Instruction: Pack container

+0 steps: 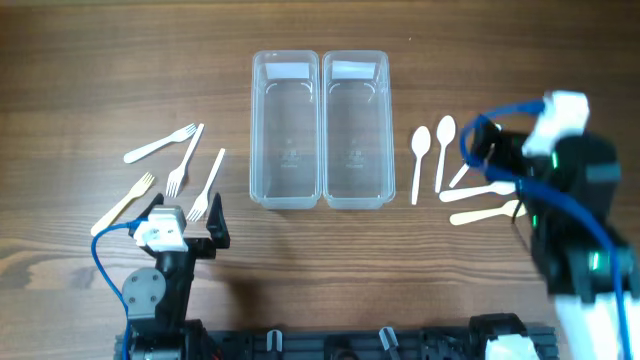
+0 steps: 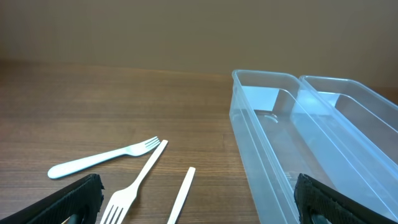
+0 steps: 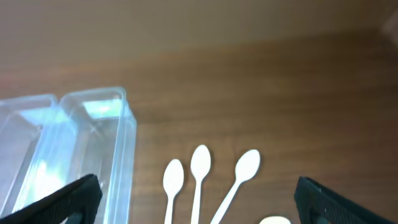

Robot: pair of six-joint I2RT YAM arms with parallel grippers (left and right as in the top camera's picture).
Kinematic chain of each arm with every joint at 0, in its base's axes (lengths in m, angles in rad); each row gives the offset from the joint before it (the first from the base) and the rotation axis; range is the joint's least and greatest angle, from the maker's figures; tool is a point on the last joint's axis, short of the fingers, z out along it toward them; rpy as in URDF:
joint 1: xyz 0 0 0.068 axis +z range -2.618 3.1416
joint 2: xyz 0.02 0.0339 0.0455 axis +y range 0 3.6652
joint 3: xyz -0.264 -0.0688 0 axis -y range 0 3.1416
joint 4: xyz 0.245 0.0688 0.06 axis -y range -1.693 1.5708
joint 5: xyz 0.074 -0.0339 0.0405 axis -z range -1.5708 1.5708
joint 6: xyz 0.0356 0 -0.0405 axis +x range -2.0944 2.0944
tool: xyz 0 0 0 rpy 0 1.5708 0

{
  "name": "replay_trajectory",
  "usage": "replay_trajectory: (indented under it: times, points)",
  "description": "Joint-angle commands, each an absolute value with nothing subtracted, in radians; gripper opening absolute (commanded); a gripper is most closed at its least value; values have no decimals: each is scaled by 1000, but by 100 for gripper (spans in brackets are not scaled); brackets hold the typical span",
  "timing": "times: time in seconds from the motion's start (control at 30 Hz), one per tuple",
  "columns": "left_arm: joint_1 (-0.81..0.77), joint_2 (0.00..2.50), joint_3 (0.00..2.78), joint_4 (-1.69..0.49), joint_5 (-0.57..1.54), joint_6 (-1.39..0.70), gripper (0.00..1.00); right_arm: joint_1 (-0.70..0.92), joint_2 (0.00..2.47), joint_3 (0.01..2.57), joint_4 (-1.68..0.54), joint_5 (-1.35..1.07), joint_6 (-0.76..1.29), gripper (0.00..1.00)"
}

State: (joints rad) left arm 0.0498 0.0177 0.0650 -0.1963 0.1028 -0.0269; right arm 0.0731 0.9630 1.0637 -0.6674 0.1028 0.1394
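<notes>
Two clear, empty plastic containers stand side by side at the table's middle, the left one [image 1: 285,130] and the right one [image 1: 355,130]. Several white forks [image 1: 185,160] lie to their left and several white spoons [image 1: 444,148] to their right. My left gripper [image 1: 183,217] is open and empty, raised, just in front of the forks; its wrist view shows forks [image 2: 102,160] and the containers [image 2: 267,124] ahead of the jaws [image 2: 199,205]. My right gripper [image 1: 492,150] is open and empty, raised over the spoons [image 3: 199,165], with the containers [image 3: 118,137] to its left.
Bare wooden table [image 1: 330,270] lies in front of the containers. The arm bases and a black rail [image 1: 330,345] run along the near edge. Some spoons are partly hidden under my right arm.
</notes>
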Motion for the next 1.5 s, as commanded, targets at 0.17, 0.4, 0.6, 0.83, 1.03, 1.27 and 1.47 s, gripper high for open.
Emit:
replay_trajectory:
  times: [0.17, 0.4, 0.6, 0.83, 1.03, 1.27, 1.47]
  points:
    - [51, 9, 59, -194, 104, -8, 100, 71, 1257, 1182, -786, -110, 210, 100]
    - [51, 9, 59, -194, 104, -8, 100, 67, 1367, 1181, -939, 286, 760, 85]
    - [51, 9, 59, -194, 104, -8, 100, 25, 1402, 1154, -1073, 391, 1072, 75]
    - [51, 9, 59, -194, 104, -8, 100, -27, 1404, 989, -1034, 366, 1233, 72]
    - [51, 9, 59, -194, 104, -8, 100, -60, 1404, 820, -891, 275, 1229, 84]
    - [51, 9, 59, -194, 104, -8, 100, -59, 1404, 766, -816, 275, 1196, 84]
    - [51, 9, 59, -194, 104, -8, 100, -60, 1404, 730, -762, 260, 1207, 86]
